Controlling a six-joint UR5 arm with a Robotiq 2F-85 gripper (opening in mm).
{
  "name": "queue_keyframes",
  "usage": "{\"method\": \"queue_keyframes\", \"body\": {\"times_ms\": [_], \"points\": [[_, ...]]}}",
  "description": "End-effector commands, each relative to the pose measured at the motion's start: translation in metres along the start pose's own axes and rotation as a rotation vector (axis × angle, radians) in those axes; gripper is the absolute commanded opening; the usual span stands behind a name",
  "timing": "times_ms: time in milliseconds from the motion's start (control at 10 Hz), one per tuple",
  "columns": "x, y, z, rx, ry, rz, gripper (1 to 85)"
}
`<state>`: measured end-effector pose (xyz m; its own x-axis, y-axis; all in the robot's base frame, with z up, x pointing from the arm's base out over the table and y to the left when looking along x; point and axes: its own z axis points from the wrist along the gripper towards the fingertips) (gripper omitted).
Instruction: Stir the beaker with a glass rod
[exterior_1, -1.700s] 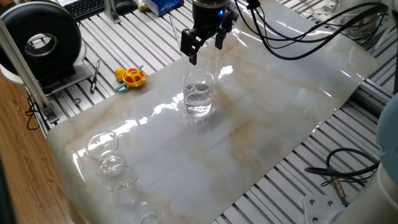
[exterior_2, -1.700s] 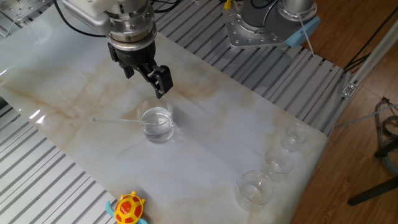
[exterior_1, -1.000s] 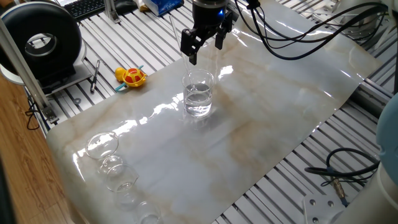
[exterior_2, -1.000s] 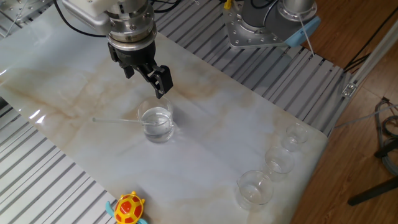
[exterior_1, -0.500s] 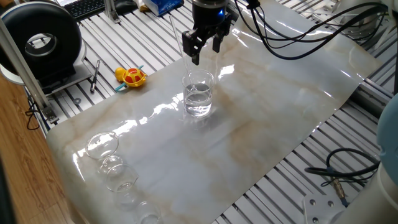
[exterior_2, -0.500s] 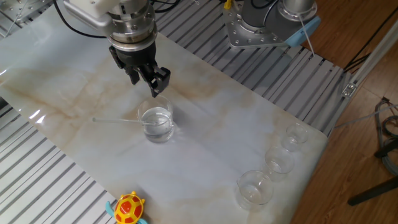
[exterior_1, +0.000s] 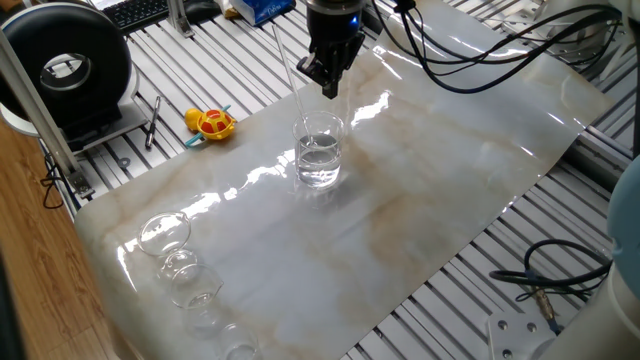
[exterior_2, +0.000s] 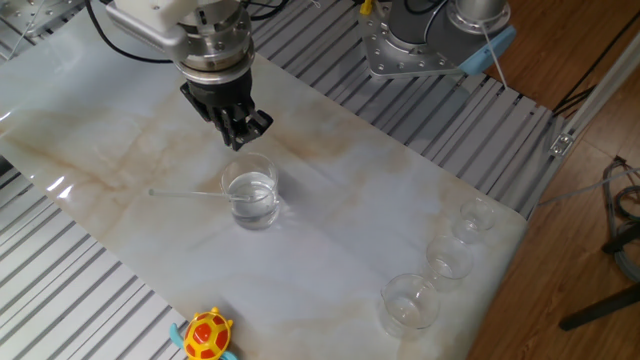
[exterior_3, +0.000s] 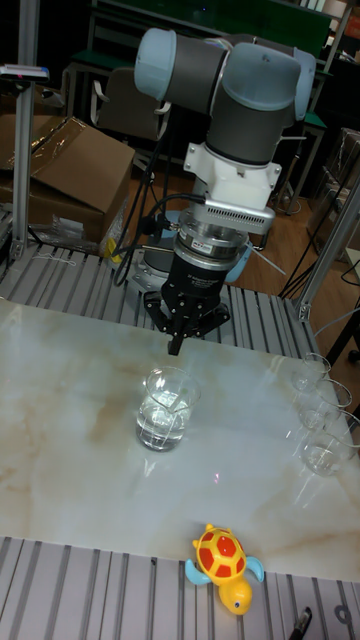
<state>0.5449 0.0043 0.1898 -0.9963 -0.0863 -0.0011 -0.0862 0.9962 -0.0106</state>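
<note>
Gripper pinched narrow above the beaker, rod leaning in the glass

One fixed view: gripper (exterior_1: 329, 84) hangs over the beaker (exterior_1: 319, 151) mid-worktop (exterior_1: 450, 170), and the glass rod (exterior_1: 286, 60) slants up beside it; it isn't gripped. Other fixed view: the rod lies low leftward from the rim, so a sideways tug could tip the beaker. Tall fixed view: wrist straight down, fingers together just behind the rim.

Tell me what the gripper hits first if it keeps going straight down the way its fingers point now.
Most likely the beaker's rim; the glass rod leans out of the beaker to one side, clear of the closed gripper fingers. Depth is unclear, so the fingertips could miss the rim and reach the marbled table.
</note>
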Motion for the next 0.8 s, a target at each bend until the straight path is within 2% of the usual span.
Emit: {"method": "queue_keyframes", "body": {"times_ms": [0,300,600,700], "points": [[-0.0008,0.0031,-0.0012,-0.011,-0.002,0.000,5.0],[-0.0003,0.0002,-0.0015,0.000,-0.001,-0.014,5.7],[-0.0004,-0.0035,-0.0047,0.022,0.006,-0.045,9.7],[-0.0016,-0.0015,-0.0054,0.019,0.006,-0.042,11.0]]}}
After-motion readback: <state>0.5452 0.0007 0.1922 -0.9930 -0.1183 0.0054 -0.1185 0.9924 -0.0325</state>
